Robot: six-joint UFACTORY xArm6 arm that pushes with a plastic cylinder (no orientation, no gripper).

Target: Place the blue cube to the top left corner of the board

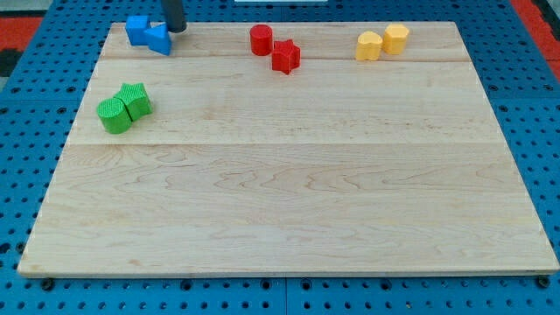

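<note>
The blue cube [137,29] sits at the top-left corner of my wooden worktop [289,192], touching a second blue block [160,38] on its right. My tip [176,30] stands upright just right of that pair; I have no fingers to report. Wide bare grain spreads below the ribbed green blocks [123,108].

— Surround?
— Blue perforated base [525,96] on all sides of the wooden board [289,192] (pale planks, grain running left to right).
— Anything else?
— Red strips at both upper corners [535,12]. Lighting even.
</note>
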